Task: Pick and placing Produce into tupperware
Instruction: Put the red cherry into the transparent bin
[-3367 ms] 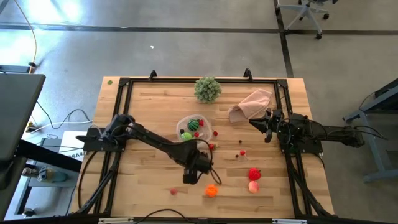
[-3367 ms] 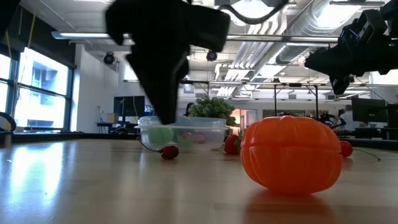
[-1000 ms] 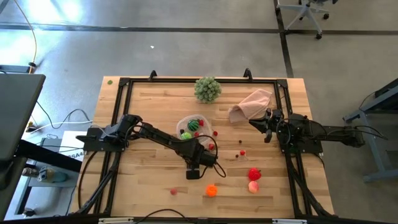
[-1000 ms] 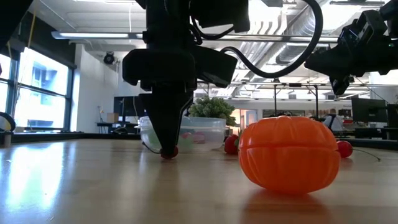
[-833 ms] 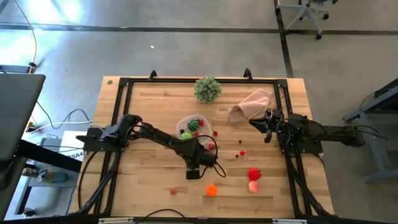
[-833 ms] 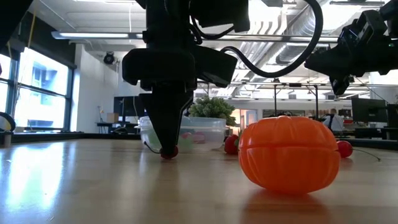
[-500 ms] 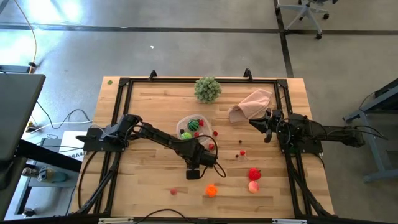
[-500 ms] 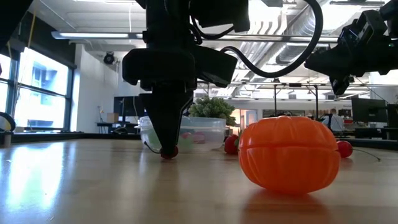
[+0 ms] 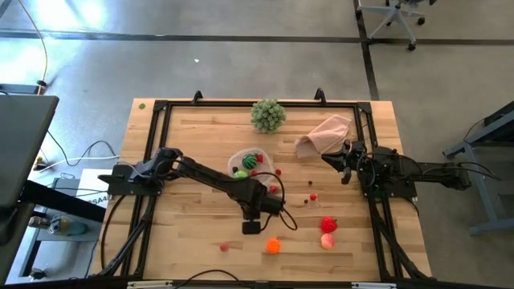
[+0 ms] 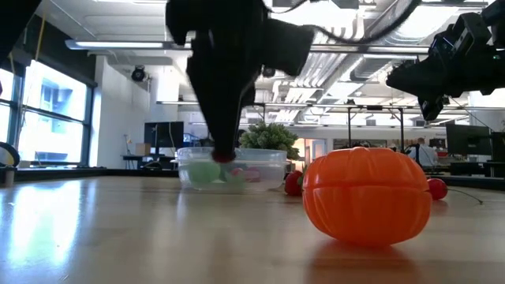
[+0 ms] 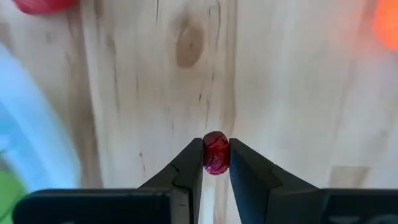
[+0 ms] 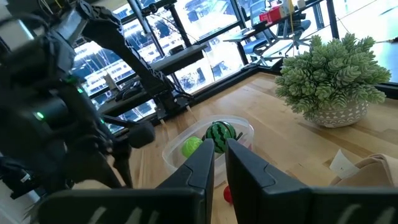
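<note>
My left gripper (image 9: 250, 227) hangs above the middle of the table, just near of the clear tupperware (image 9: 234, 160), and is shut on a tiny red berry (image 11: 216, 152). In the low view the gripper (image 10: 225, 150) is raised in front of the tupperware (image 10: 233, 168), which holds a light green piece (image 9: 241, 174) and a striped dark green one (image 9: 250, 160). The orange piece (image 9: 274, 246), the red piece (image 9: 328, 225), the pink piece (image 9: 327, 240) and loose berries (image 9: 312, 195) lie on the wood. My right gripper (image 9: 345, 172) waits by the table's right edge, its fingers a narrow gap apart. My left gripper pinches the red berry (image 11: 216, 152) between its two fingertips (image 11: 193, 158), one on each side. The fingers come from above, pointing down. The berry is lifted clear of the table (image 10: 225, 155).
A large leafy green ball (image 9: 267, 115) stands at the far edge. A pinkish-beige cloth (image 9: 325, 135) lies far right, beside the right gripper. The black frame rail (image 9: 157, 144) borders the table. Another berry (image 9: 224, 247) lies near left of the orange piece.
My left gripper, which stood with its tips down on the table around the berry, has gone straight up, staying shut. The berry has come off the wood with it and now hangs at the height of the tupperware's rim.
</note>
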`<move>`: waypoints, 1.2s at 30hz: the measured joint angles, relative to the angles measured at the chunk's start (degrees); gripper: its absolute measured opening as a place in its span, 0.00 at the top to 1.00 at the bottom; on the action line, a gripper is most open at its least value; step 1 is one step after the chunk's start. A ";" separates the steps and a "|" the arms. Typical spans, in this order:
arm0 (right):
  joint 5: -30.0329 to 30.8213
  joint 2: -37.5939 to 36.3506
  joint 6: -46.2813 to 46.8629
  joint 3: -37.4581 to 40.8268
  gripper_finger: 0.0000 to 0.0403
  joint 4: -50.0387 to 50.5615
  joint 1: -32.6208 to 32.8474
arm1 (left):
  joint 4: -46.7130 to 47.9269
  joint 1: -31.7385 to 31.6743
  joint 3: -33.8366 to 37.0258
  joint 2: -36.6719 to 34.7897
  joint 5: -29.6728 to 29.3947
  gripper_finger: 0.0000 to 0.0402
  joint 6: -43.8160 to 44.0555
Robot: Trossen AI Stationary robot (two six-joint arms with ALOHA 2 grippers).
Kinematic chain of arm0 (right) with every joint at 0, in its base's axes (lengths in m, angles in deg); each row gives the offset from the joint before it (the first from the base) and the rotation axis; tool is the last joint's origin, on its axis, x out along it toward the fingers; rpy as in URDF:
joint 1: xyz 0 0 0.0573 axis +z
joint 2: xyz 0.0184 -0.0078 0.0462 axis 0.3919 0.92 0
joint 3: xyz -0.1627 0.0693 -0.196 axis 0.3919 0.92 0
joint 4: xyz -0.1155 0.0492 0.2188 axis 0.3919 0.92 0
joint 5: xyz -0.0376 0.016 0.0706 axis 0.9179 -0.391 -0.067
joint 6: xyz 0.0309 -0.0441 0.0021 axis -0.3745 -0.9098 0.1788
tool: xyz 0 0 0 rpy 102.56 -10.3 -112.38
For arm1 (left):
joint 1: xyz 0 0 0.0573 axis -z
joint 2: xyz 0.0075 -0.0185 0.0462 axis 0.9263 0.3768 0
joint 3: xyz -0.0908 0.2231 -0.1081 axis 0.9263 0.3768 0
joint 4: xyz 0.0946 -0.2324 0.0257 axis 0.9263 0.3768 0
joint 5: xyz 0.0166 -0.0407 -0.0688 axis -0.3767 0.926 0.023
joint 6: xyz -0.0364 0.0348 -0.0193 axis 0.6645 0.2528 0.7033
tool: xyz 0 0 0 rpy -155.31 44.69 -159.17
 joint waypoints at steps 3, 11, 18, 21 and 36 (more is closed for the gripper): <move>0.00 0.00 0.00 0.00 0.93 0.00 0.01 | 4.40 0.00 -4.25 0.00 -0.84 0.84 -0.80; 0.00 0.00 0.01 0.00 0.93 0.00 0.02 | 16.52 -1.64 -14.73 -0.15 -8.51 0.84 -6.27; 0.00 0.00 0.02 0.00 0.93 0.00 0.00 | 17.07 -9.78 -17.73 -0.33 -5.91 0.85 -9.28; 0.00 0.00 0.01 -0.02 0.93 -0.01 0.01 | 15.76 -12.38 -16.73 -0.39 -3.25 0.85 -10.42; 0.00 0.00 0.00 -0.02 0.93 -0.02 0.02 | 8.39 -14.73 -2.30 -0.26 -1.55 0.85 -13.55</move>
